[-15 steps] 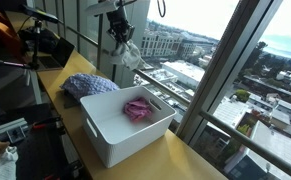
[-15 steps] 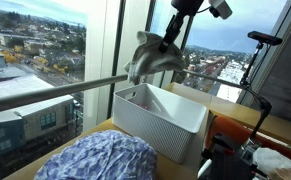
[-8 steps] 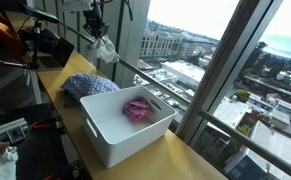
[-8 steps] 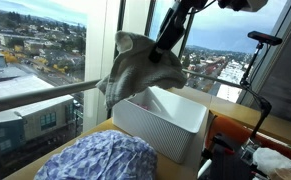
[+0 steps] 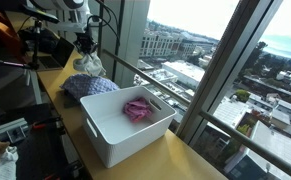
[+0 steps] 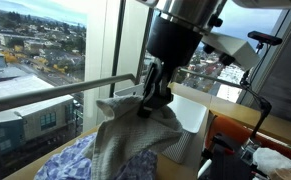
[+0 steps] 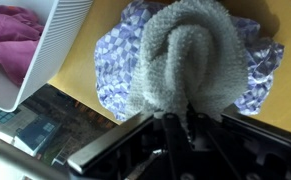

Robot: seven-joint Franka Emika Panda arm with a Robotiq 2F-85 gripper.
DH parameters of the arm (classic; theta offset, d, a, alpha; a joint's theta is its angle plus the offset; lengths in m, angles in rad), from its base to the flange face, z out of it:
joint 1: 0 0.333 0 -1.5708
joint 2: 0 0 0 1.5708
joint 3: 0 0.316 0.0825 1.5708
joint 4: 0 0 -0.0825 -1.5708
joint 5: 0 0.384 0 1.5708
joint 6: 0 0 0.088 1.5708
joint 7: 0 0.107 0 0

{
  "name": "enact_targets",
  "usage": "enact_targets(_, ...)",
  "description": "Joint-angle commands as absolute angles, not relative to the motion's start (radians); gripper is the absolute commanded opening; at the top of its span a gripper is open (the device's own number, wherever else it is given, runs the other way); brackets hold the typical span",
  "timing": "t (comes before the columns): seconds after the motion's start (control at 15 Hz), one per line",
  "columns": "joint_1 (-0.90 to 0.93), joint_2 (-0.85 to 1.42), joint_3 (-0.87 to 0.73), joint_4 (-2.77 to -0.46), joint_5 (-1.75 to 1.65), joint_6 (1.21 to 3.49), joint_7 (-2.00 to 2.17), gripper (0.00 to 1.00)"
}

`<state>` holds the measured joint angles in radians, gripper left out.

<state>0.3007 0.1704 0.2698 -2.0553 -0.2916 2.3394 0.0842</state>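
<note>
Our gripper point(image 6: 148, 100) is pinching the top of a soft grey cloth point(image 7: 185, 55). Its fingers are pressed tight on it. The cloth hangs down under the gripper. Right below it lies a blue and white checkered cloth point(image 5: 90, 87) on the wooden table point(image 5: 57, 105). Off to one side of the gripper sits a white bin point(image 5: 115, 148) with a pink cloth point(image 5: 137, 108) inside.

We think the job now is to bring the grey cloth down. We should go slowly and straight. We should hold the pinch tight until the cloth rests, and not drift toward the table edge by the window.
</note>
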Motion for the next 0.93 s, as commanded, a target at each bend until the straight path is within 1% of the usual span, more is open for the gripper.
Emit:
enact_targets(0.0,0.334,0.327,0.276,-2.0,-0.278,2.404,0.08,0.02)
enact_targets(0.4,0.349,0.549,0.251,-1.915,-0.242,2.428,0.04,0.02)
enact_targets(0.8,0.336,0.642,0.242,-1.835,-0.193,2.407,-0.006,0.02)
enact_targets(0.87,0.333,0.645,0.241,-1.828,-0.184,2.401,-0.009,0.35)
